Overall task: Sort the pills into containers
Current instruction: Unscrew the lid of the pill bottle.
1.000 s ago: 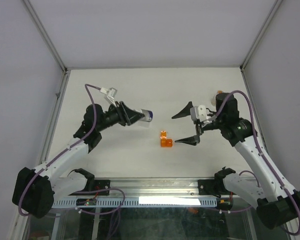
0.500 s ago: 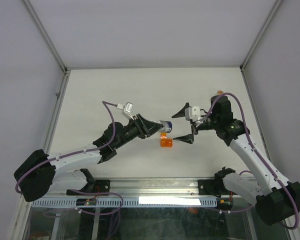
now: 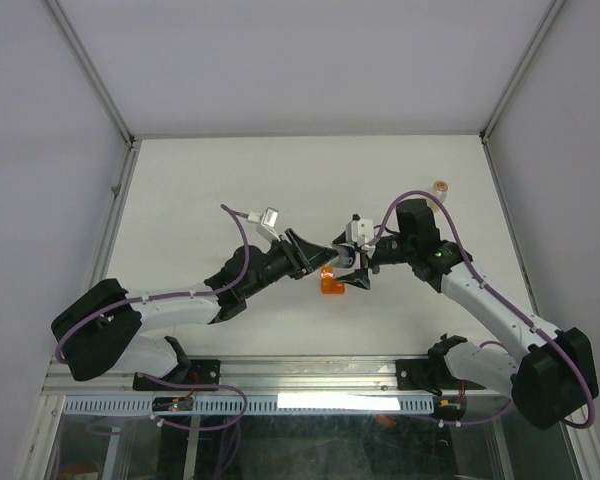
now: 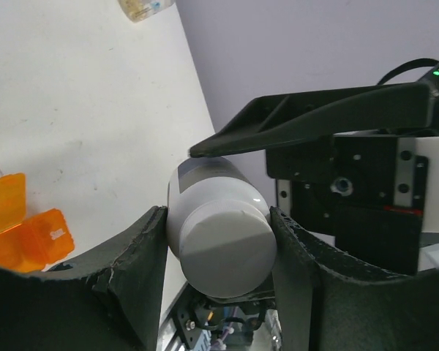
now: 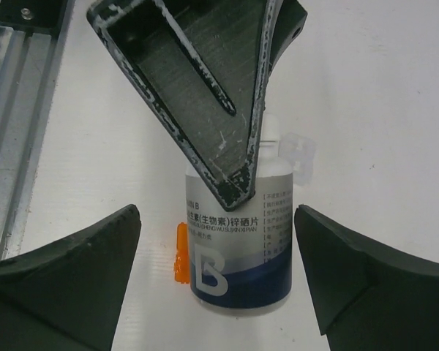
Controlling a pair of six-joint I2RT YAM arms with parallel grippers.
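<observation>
Item: white bottle (image 5: pixel 240 241), dark band, letter B on the label. It was held sideways, clenched in the left jaws, at mid-bench (image 3: pixel 200 190) and just beside the orange blocks (image 3: pixel 331 285) in the top view. Change noted: a second earlier it sat left of centre and had since been carried to the middle. The right jaws, then well apart on the right, had swung in and narrowed slightly. They stood released, one finger either side of the bottle's banded end, not touching it. Clear vial (image 3: pixel 440 187): far right, apart. Pills: none could be made out. Reading: a handover or a two-armed opening was likely being prepared, and sorting had not begun.
</observation>
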